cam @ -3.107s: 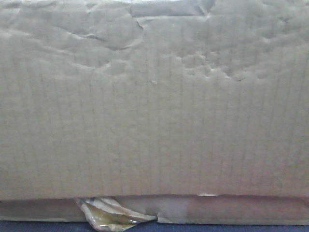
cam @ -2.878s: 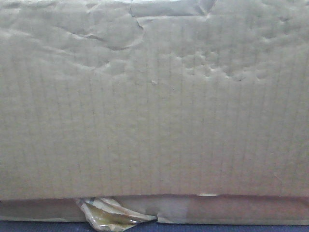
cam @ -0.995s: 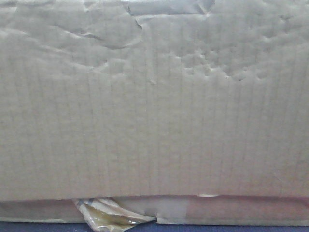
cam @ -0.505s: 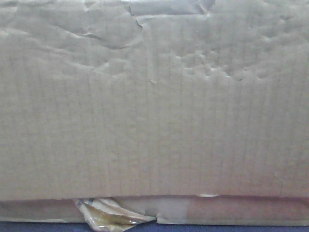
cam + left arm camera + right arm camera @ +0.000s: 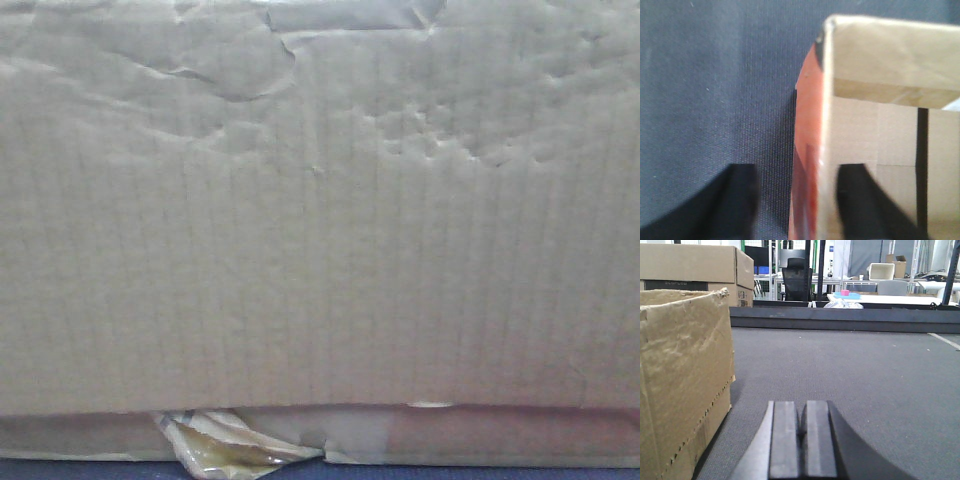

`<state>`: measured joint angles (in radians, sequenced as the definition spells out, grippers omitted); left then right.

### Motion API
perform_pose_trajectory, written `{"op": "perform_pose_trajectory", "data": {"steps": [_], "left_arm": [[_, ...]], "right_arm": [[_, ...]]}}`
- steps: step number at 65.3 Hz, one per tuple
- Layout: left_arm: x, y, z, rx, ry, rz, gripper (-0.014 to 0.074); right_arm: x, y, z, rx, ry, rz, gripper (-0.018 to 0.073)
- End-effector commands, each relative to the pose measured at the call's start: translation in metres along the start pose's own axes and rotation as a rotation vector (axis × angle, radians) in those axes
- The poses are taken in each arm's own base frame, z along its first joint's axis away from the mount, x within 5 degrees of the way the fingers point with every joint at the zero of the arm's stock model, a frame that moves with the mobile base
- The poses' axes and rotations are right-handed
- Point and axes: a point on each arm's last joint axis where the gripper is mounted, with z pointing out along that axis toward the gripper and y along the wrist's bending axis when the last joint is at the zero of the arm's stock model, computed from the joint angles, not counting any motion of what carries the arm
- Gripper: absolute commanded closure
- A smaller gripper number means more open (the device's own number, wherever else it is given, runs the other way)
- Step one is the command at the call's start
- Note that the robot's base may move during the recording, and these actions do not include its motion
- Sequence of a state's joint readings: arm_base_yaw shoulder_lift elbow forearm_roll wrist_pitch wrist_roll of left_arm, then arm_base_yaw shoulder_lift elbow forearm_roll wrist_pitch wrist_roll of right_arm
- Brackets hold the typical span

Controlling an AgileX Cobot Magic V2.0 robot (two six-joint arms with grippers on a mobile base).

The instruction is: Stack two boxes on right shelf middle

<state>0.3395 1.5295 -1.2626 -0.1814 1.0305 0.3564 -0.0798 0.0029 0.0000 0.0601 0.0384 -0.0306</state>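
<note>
Left gripper (image 5: pixel 799 175): the jaws stand wide apart, straddling the upright wall of an open-topped cardboard box (image 5: pixel 875 145). One of its dark fingers (image 5: pixel 735 200) hangs outside the wall over the dark grey-blue tabletop (image 5: pixel 705 100), clear of the cardboard. The other finger is inside the box, just beside the wall's inner face; contact there cannot be confirmed. Nothing is clamped. The wall's outer face shows reddish-orange.

Right gripper (image 5: pixel 800 412): the jaws are brought together with only a thin slit between the pads, and nothing is held. It sits low over the tabletop and touches no box.

A tan box (image 5: pixel 685 380) stands on the tabletop to the left of the right gripper, near but apart. Its top rim is ragged and a perforated line runs along its lower side. Whether this is the box the left gripper straddles cannot be told. A second box (image 5: pixel 690 265) stands behind it, farther off, with a dark printed strip on its face.

In the front view a dented, wrinkled cardboard face (image 5: pixel 320 250) fills the frame. A crumpled yellowish tape scrap (image 5: pixel 230 452) peels from its bottom edge, left of centre, above a thin strip of tabletop.
</note>
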Motion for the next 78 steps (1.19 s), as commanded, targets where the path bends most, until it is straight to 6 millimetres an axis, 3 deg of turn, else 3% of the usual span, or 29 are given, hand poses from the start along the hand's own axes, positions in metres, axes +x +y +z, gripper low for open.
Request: {"op": "perform_pose_trajectory", "data": {"steps": [1, 9, 20, 31, 45, 55, 60, 69, 78], "left_arm": [[-0.002, 0.0, -0.001, 0.008, -0.012, -0.002, 0.0487], [-0.002, 0.001, -0.002, -0.002, -0.012, 0.004, 0.0697], [-0.01, 0.001, -0.02, -0.024, -0.071, 0.004, 0.0707], [-0.028, 0.003, -0.075, -0.119, -0.247, -0.092, 0.0707], [-0.042, -0.007, -0.16, -0.146, -0.528, -0.215, 0.0707], [-0.046, -0.035, -0.215, -0.092, -0.664, -0.199, 0.0707], [-0.044, -0.054, -0.231, -0.047, -0.675, -0.207, 0.0707], [-0.04, -0.086, -0.246, -0.026, -0.695, -0.223, 0.0707], [-0.037, -0.129, -0.246, 0.032, -0.698, -0.199, 0.0707]], "right_arm": [[-0.002, 0.0, 0.0, 0.005, -0.02, -0.008, 0.0721], [-0.002, 0.0, 0.0, 0.005, -0.02, -0.008, 0.0721], [-0.002, 0.0, 0.0, 0.005, -0.02, -0.008, 0.0721], [-0.002, 0.0, 0.0, 0.005, -0.02, -0.008, 0.0721], [-0.002, 0.0, 0.0, 0.005, -0.02, -0.008, 0.0721], [-0.002, 0.0, 0.0, 0.005, -0.02, -0.008, 0.0721], [-0.002, 0.0, 0.0, 0.005, -0.02, -0.008, 0.0721], [-0.002, 0.0, 0.0, 0.005, -0.02, -0.008, 0.0721], [-0.002, 0.0, 0.0, 0.005, -0.02, -0.008, 0.0721]]}}
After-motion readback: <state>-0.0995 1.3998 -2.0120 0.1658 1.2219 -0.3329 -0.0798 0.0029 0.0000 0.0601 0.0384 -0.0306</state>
